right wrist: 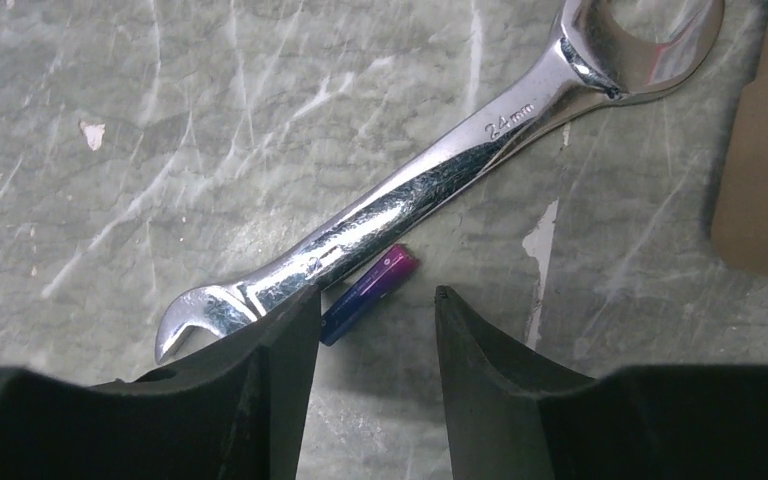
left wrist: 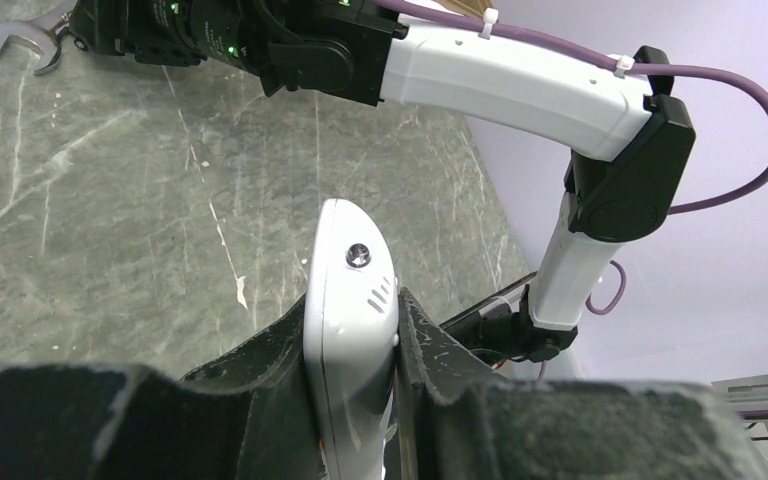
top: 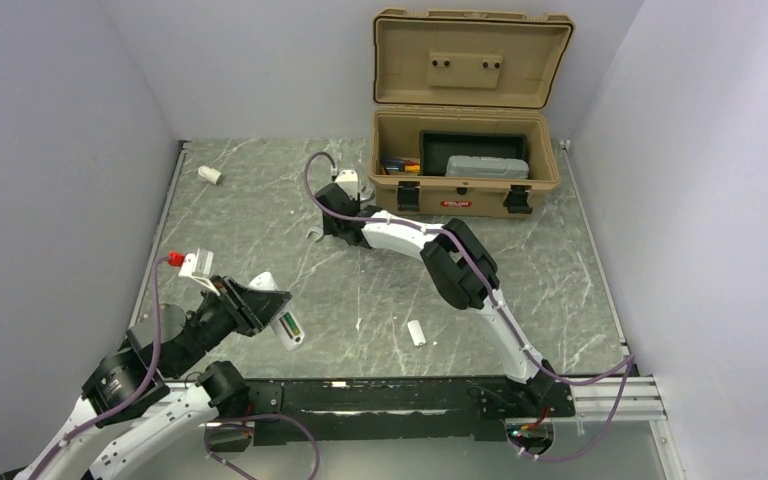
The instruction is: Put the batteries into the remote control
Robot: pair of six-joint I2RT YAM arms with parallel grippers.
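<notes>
My left gripper (top: pixel 263 300) (left wrist: pixel 352 308) is shut on the white remote control (top: pixel 278 312) (left wrist: pixel 348 270) and holds it above the table at the near left. A green battery (top: pixel 289 325) shows in its open back in the top view. My right gripper (top: pixel 325 226) (right wrist: pixel 375 295) is open and low over the table, with its jaws either side of a slim blue-and-magenta battery (right wrist: pixel 380 272). That battery lies on the table against a silver wrench (right wrist: pixel 430 185), close to the left finger (right wrist: pixel 295 340).
An open tan toolbox (top: pixel 465 185) stands at the back right of the right gripper. A stubby white cylinder (top: pixel 210 174) lies at the back left. A small white piece (top: pixel 417 332) lies on the near middle of the table. The wrench's end (left wrist: pixel 25 40) shows in the left wrist view.
</notes>
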